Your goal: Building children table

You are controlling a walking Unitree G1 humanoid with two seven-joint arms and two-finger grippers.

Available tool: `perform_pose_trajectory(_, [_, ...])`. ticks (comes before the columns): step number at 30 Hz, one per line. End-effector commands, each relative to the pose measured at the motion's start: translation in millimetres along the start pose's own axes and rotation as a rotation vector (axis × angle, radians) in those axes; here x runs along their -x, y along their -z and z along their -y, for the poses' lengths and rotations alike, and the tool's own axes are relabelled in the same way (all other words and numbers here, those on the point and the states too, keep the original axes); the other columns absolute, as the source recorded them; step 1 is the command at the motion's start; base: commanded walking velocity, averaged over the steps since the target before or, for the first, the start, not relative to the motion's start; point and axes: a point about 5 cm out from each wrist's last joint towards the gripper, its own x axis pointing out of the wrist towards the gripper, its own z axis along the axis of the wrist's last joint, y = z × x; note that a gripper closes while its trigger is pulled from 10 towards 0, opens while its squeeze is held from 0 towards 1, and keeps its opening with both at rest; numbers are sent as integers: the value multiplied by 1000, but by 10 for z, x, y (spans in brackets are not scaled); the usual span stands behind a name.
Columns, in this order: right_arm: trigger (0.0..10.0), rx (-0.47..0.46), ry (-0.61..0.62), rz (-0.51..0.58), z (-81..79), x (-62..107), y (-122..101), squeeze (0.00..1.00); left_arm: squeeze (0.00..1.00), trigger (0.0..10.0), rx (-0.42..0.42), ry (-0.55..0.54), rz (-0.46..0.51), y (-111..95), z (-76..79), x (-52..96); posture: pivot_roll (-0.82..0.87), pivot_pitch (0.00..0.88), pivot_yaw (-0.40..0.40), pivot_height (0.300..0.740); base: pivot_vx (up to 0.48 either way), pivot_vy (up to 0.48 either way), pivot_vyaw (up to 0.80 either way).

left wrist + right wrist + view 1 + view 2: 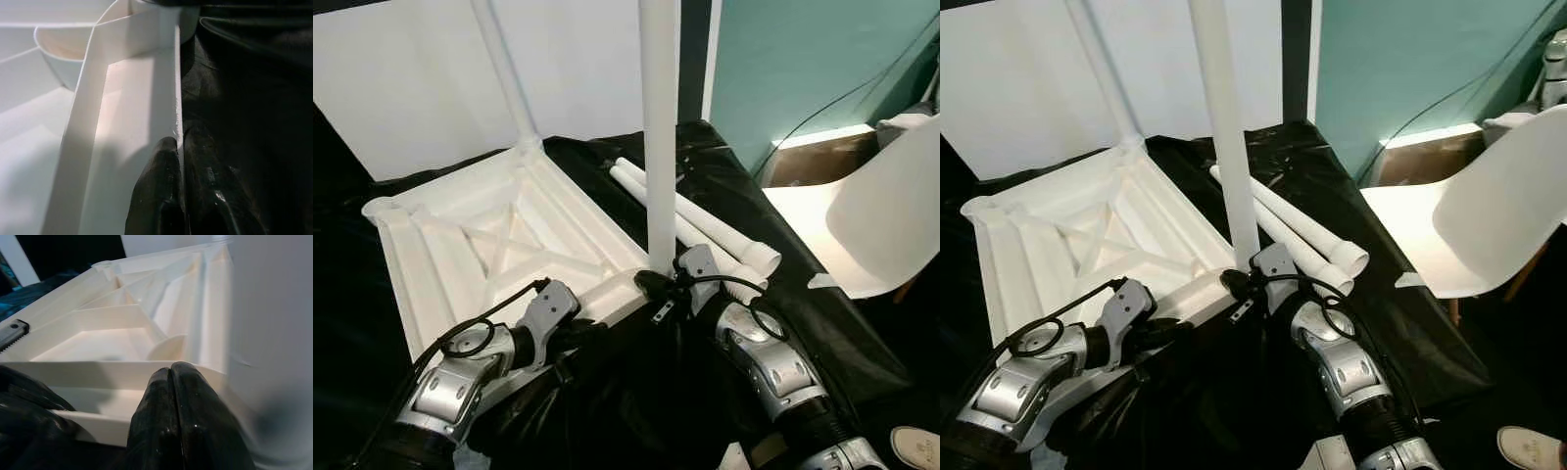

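Evenly lit head views, glare on white plastic, wrist views blurred close-up

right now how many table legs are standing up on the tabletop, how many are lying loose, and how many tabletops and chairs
legs standing on the upturned tabletop: 2, the near one and the far one
legs lying loose on the black sheet: 2
tabletops: 1
chairs: 1
total: 6

White tabletop (pixel 499 240), black sheet (pixel 724 176), teal wall (pixel 803 59)
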Motion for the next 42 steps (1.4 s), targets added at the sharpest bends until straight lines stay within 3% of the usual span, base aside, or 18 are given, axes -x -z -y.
perform_pose_trajectory(1, [10000,-9,-3,-5,-33,4,11,0,0,0,116,-34,-63,193,57,-115,70,0,74,740,0,0,0])
perform_pose_trajectory(2, [10000,-9,-3,-5,-33,4,11,0,0,0,116,-34,-63,193,57,-115,70,0,74,740,0,0,0])
perform_pose_trajectory(4, [10000,-15,5,-11,-35,17,19,0,0,0,227,-196,-29,118,-92,-311,60,0,81,740,0,0,0])
perform_pose_trajectory(5, [10000,-15,5,-11,-35,17,19,0,0,0,227,-196,-29,118,-92,-311,60,0,81,740,0,0,0])
perform_pose_trajectory(9, [10000,-22,16,-17,-31,47,31,0,0,0,287,-410,-87,166,-234,-501,52,0,84,740,0,0,0])
perform_pose_trajectory(14, [10000,-24,30,-22,-5,101,29,0,0,0,336,-645,-104,235,-423,-440,37,0,88,740,0,0,0])
perform_pose_trajectory(20, [10000,-32,36,-28,6,130,46,0,0,0,343,-713,-104,244,-492,-382,39,0,85,740,0,0,0])
perform_pose_trajectory(21, [10000,-32,37,-30,9,135,48,0,0,6078,323,-715,-102,231,-504,-386,40,0,83,740,0,0,0])
perform_pose_trajectory(22, [10000,-32,35,-32,13,137,48,0,0,10000,300,-703,-99,211,-505,-395,44,0,78,740,0,0,0])
perform_pose_trajectory(27, [10000,-29,27,-35,14,127,46,0,0,10000,219,-651,-56,118,-490,-421,50,0,71,740,0,0,0])
perform_pose_trajectory(29, [10000,-29,20,-38,6,109,46,0,0,10000,158,-534,72,-73,-443,-396,58,0,67,740,0,0,0])
perform_pose_trajectory(30, [10000,-29,20,-38,6,109,46,0,0,10000,158,-534,72,-73,-443,-396,58,0,67,740,0,0,0])
perform_pose_trajectory(31, [10000,-29,19,-38,1,104,47,0,388,10000,162,-506,114,-124,-433,-366,61,0,67,740,0,0,0])
perform_pose_trajectory(32, [10000,-29,18,-38,-5,100,47,0,1000,10000,171,-487,145,-157,-429,-338,62,0,68,740,0,0,0])
perform_pose_trajectory(37, [10000,-32,16,-38,-26,93,46,0,1000,10000,144,-403,233,-283,-376,-259,62,0,69,740,0,0,0])
perform_pose_trajectory(38, [10000,-33,16,-38,-30,93,47,0,757,10000,109,-359,274,-359,-330,-230,63,0,71,740,0,0,0])
perform_pose_trajectory(39, [10000,-35,17,-38,-33,94,48,0,0,10000,86,-300,323,-446,-268,-196,63,0,71,740,0,0,0])
perform_pose_trajectory(42, [10000,-37,17,-39,-36,96,50,0,0,10000,61,-218,392,-561,-178,-140,61,0,72,740,0,0,0])
